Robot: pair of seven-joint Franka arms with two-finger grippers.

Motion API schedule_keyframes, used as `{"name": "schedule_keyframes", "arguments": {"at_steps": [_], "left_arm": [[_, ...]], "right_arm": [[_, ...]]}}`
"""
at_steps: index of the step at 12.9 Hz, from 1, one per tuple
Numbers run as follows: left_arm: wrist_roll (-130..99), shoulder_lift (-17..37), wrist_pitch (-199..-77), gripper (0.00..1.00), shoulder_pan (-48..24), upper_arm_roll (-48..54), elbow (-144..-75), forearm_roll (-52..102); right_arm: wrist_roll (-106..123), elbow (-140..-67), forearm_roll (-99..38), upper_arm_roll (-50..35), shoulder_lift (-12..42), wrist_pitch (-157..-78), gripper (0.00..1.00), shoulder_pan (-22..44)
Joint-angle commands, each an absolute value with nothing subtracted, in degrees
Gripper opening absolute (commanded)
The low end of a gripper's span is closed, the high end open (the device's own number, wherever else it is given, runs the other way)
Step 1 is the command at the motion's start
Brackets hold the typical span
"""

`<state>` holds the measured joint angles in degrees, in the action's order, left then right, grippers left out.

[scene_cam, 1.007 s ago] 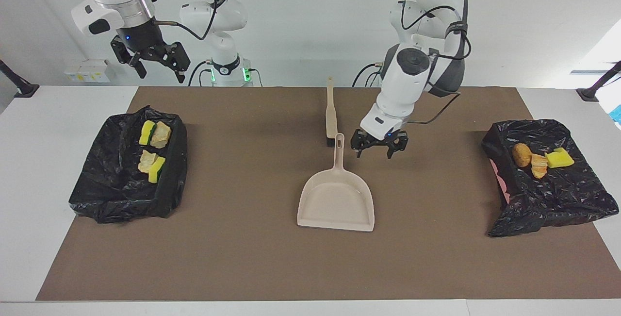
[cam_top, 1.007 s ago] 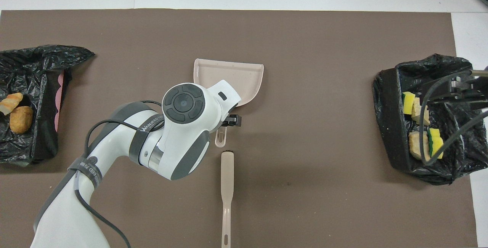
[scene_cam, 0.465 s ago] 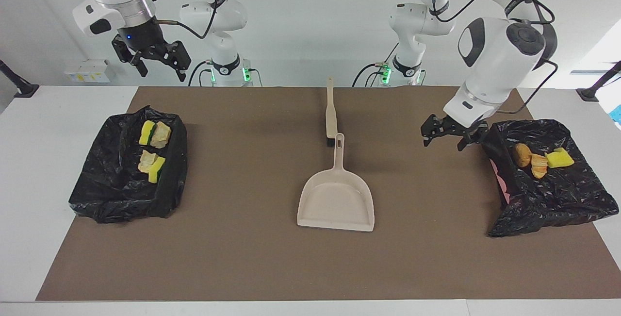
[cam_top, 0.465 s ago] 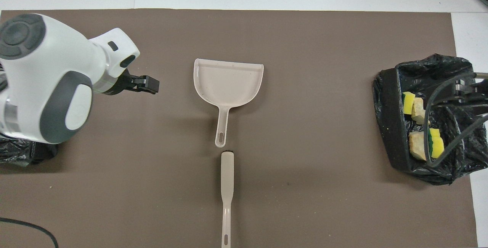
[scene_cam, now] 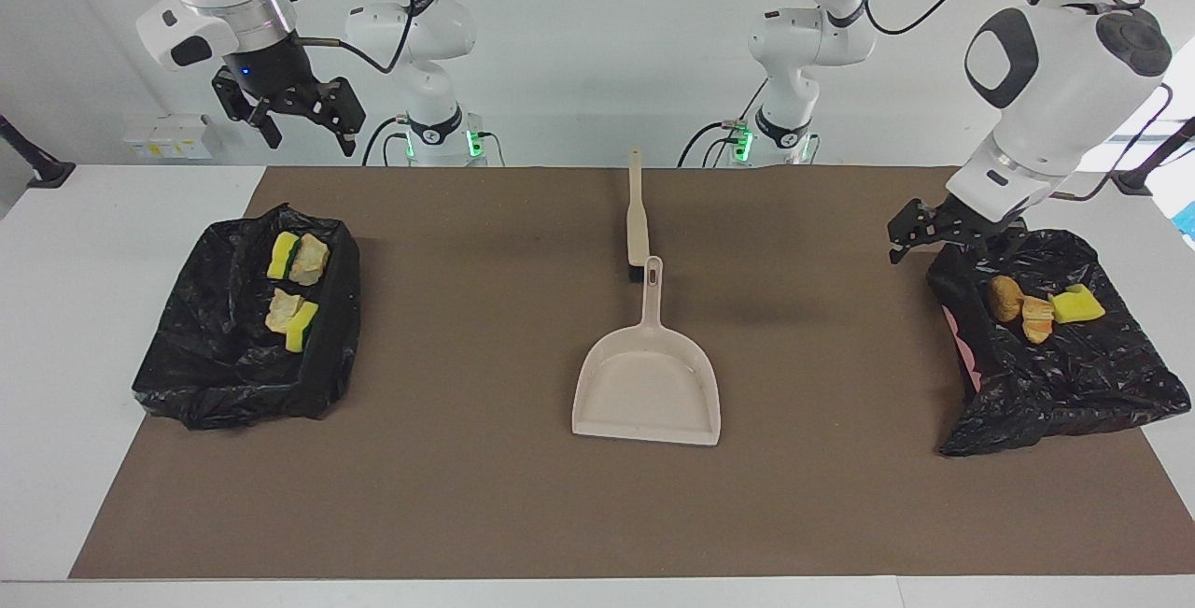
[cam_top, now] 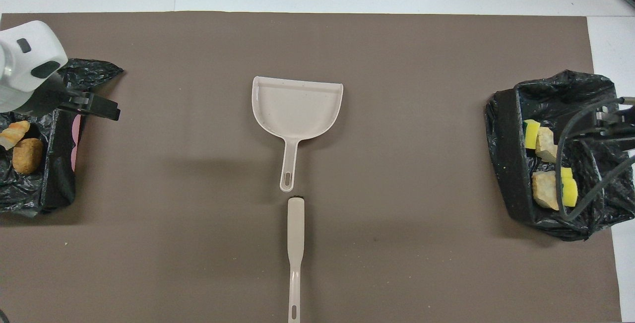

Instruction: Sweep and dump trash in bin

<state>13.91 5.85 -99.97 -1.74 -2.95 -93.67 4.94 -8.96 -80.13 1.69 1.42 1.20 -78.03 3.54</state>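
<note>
Since all seven trash scraps (scene_cam: 296,290) already lay in the two black-bagged bins (scene_cam: 245,374), we judged the sound move was lifting both arms clear without snagging bags. Left gripper (scene_cam: 945,233), jaws open and empty, had swung from beside the dustpan (scene_cam: 648,384) to the bin at its end. Right gripper (scene_cam: 289,110) hung open, waiting; brush (scene_cam: 638,216) untouched.

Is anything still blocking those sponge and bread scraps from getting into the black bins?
No. The trash already lies inside the bins, four scraps at the right arm's end, three at the left arm's. The left gripper hangs over its bin's edge.
</note>
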Motion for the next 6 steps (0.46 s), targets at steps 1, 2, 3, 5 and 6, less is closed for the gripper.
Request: {"name": "schedule_keyframes", "arguments": {"at_steps": [1,2,3,5,6], "left_arm": [[13.63,5.27,-97.56,1.00,0.53,-2.29,-92.21,5.63],[10.75,5.10,-97.12,1.00,0.01,-2.29,-91.68,5.45],[7.94,4.66,-97.03,1.00,-0.44,-1.76,-91.67,5.36],[8.17,1.95,-96.33,1.00,-0.88,-1.58,-92.37,5.19],[9.04,0.89,-94.94,1.00,-0.88,-1.58,-92.46,5.19]], "right_arm": [[-7.12,-81.83,0.97,1.67,-0.26,-78.31,1.00,3.25],[-7.12,-81.83,0.97,1.67,-0.26,-78.31,1.00,3.25],[-7.12,-81.83,0.97,1.67,-0.26,-78.31,1.00,3.25],[-7.21,-81.83,0.97,1.67,-0.26,-78.31,1.00,3.25],[-7.21,-81.83,0.97,1.76,-0.26,-78.31,1.00,3.25]]}}
